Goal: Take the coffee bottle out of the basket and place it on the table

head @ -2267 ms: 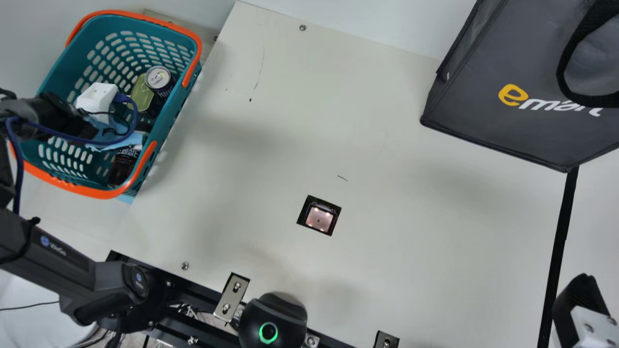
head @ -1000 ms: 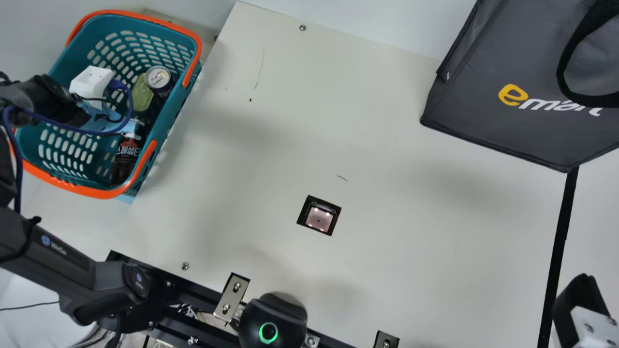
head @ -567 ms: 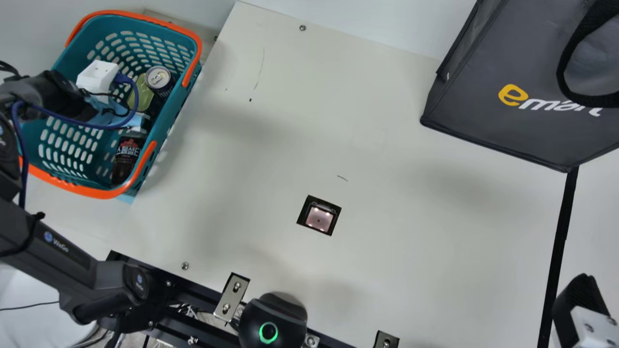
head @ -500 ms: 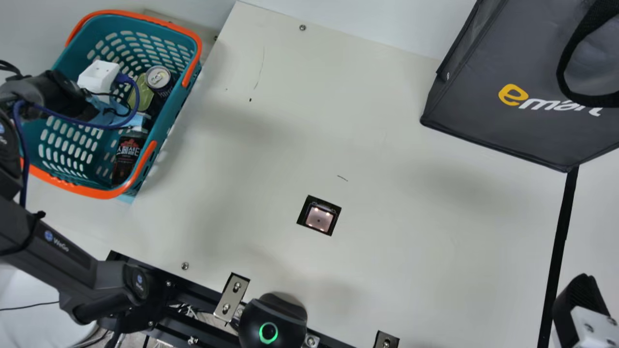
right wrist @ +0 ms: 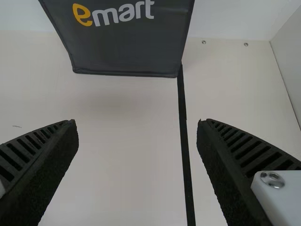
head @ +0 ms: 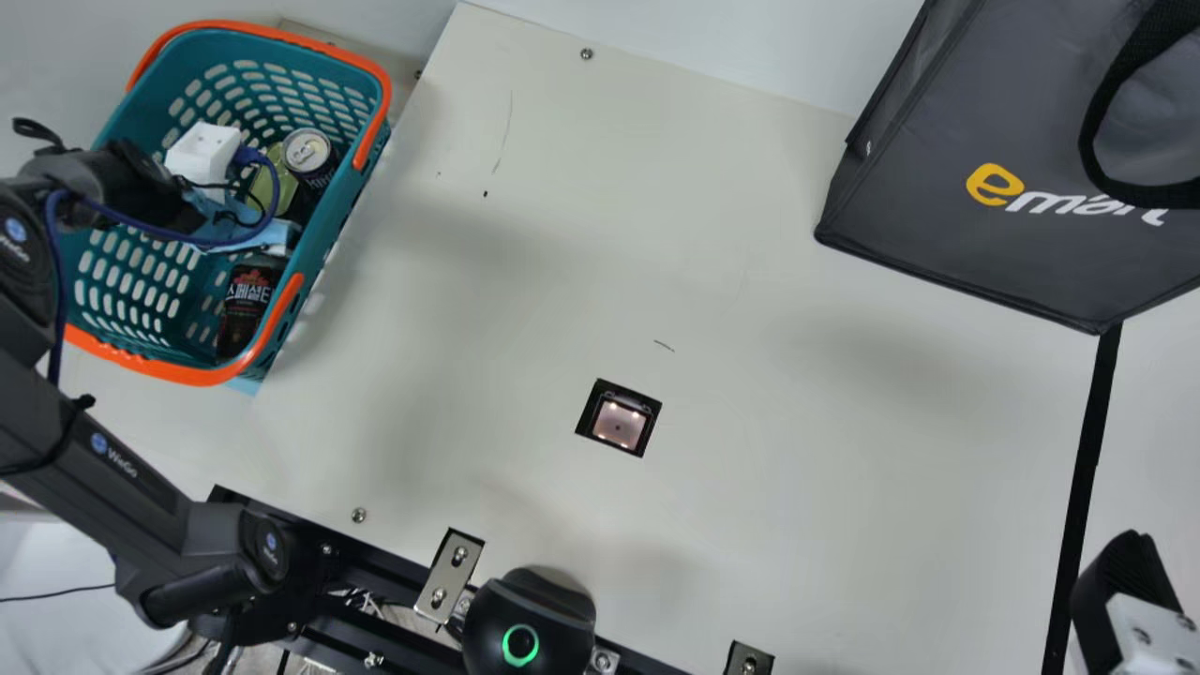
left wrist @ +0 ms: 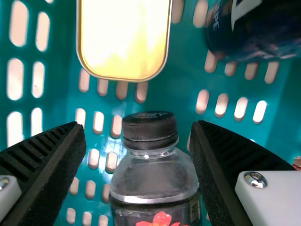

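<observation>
OK, going left to right in the main view: the left hand (head: 204, 155) is over the teal basket (head: 272, 34) with the orange rim. The left wrist view has that left hand (left wrist: 138, 124) spread wide, with the coffee bottle (head: 246, 305)'s black cap (left wrist: 149, 129) between the fingers. It isn't gripping it, and I can't tell if the right-hand finger in that view is touching the bottle's side. So yeah, bottle's in the basket, near a flat tin (head: 275, 178) and a dark can (head: 307, 152). Next, a lit square panel (head: 619, 424) in the cream worktop (head: 562, 234), then a dark gray bag (head: 956, 122). Far right, the right hand (head: 1125, 577) is spread wide too, holding nothing.
</observation>
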